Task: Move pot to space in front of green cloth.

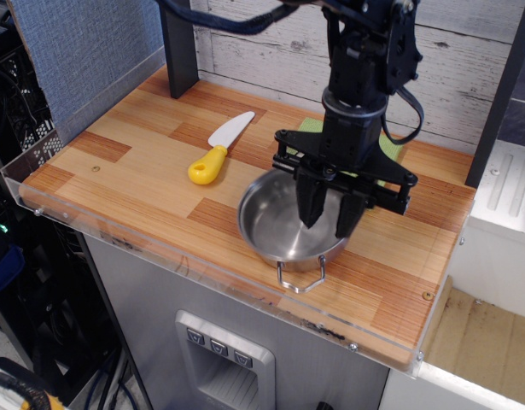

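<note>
The pot (pixel 283 229) sits on the wooden table (pixel 125 171) near its front edge, just in front of the green cloth (pixel 390 152), which the arm mostly hides. The gripper (pixel 329 220) hangs over the pot's right rim, its two fingers (pixel 310 205) spread apart, one inside the bowl. A yellow-handled knife (pixel 217 149) lies to the left; no writing is legible anywhere.

A pot (pixel 283 229) sits on a wooden tabletop (pixel 134 162), near its front edge. A cloth (pixel 388 152) lies behind the pot, mostly hidden by the robot arm. The gripper (pixel 329 213) reaches down over the pot's right rim. A toy knife (pixel 218 149) lies to the pot's left and further back.
</note>
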Action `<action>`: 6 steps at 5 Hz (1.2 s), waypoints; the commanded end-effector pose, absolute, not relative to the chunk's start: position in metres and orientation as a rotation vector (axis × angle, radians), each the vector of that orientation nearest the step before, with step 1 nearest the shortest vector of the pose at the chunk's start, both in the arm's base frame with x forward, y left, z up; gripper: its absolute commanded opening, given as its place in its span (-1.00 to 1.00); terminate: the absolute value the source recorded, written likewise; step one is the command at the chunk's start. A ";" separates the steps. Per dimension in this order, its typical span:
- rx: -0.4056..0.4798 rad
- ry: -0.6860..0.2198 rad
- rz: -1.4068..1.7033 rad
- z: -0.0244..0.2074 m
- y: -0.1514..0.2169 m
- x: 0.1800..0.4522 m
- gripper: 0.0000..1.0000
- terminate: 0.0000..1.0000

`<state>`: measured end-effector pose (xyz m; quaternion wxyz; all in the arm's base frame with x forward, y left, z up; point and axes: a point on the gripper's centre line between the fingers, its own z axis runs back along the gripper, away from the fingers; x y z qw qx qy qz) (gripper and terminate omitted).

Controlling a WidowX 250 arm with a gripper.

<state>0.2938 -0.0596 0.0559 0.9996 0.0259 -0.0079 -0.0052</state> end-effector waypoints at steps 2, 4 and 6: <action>0.079 -0.143 0.000 0.102 -0.050 0.297 1.00 -1.00; 0.079 -0.273 0.058 0.144 -0.025 0.297 1.00 -1.00; 0.016 -0.099 0.012 0.119 -0.019 0.305 1.00 -1.00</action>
